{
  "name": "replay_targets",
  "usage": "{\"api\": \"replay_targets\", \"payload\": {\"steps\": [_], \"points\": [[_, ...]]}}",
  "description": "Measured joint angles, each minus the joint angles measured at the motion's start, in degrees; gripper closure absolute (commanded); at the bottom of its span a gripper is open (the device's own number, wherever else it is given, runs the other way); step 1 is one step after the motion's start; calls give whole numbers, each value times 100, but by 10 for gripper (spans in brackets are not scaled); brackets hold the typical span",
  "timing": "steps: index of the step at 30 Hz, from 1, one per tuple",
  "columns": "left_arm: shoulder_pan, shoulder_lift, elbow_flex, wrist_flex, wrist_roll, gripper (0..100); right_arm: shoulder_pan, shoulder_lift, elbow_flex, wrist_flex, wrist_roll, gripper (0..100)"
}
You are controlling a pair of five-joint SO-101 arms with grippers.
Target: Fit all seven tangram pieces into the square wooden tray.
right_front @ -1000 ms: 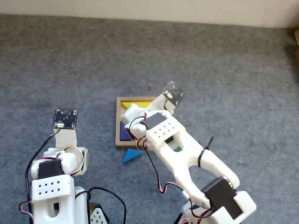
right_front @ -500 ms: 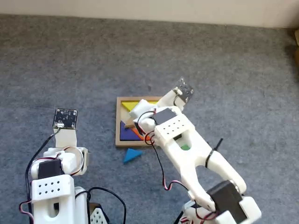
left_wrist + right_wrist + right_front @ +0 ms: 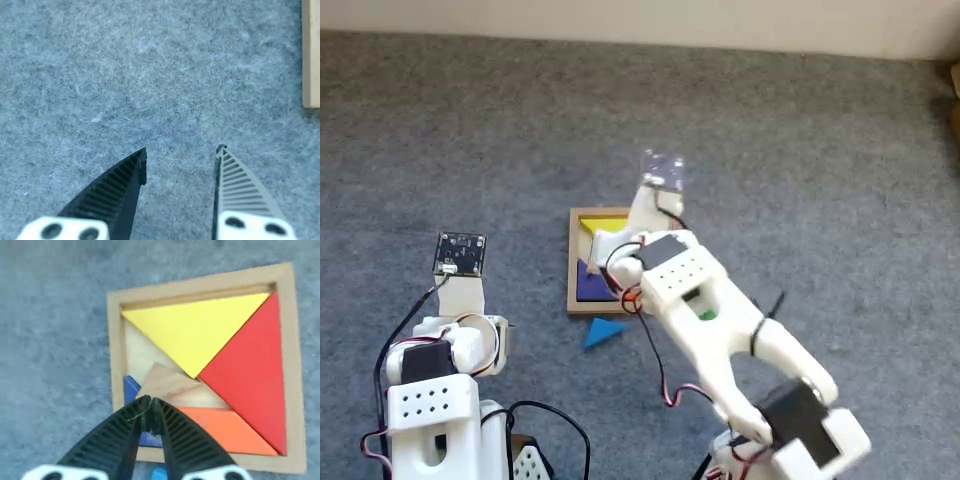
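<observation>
from above: square wooden tray (image 3: 573, 262) on the grey carpet (image 3: 470, 130), more than half of it under the right arm (image 3: 700, 300). inside the tray, at its far side, a part of a yellow triangle (image 3: 602, 228); at its near left corner a dark blue piece (image 3: 590, 285). outside the tray, just beside its near wall, a light blue triangle (image 3: 605, 331) flat on the carpet. well apart from the tray, to its left and nearer to the robot, the left arm (image 3: 430, 400). from the left wrist: left gripper (image 3: 181, 150) part open above bare carpet, both fingers (image 3: 120, 187) spread and nothing between them; only a strip of the tray's wall at the edge, apart from the gripper. from the right wrist: right gripper (image 3: 150, 402) closed, tips pressed together with nothing seen between them, above the tray's corner where the dark blue piece lies, half hidden under the tips. in the tray also the yellow triangle along one wall, a red triangle (image 3: 250, 375) edge to edge with it, an orange piece (image 3: 225, 429) along the red one, and a plain wooden triangle (image 3: 162, 382) between the yellow, the orange and the dark blue; cannot tell if it lies flat. the light blue triangle just outside the tray wall.
</observation>
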Motion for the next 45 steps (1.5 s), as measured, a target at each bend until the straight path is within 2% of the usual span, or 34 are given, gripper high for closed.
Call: {"api": "replay_targets", "payload": {"steps": [17, 31, 37, 45], "points": [[0, 0, 0, 0, 0, 779, -114, 466, 0, -826, 132, 991], [0, 0, 0, 0, 0, 779, -62, 466, 35, -879, 141, 991], [0, 0, 0, 0, 0, 779, -44, 466, 185, -879, 510, 991], [0, 0, 0, 0, 0, 779, 264, 466, 369, -879, 563, 991]]}}
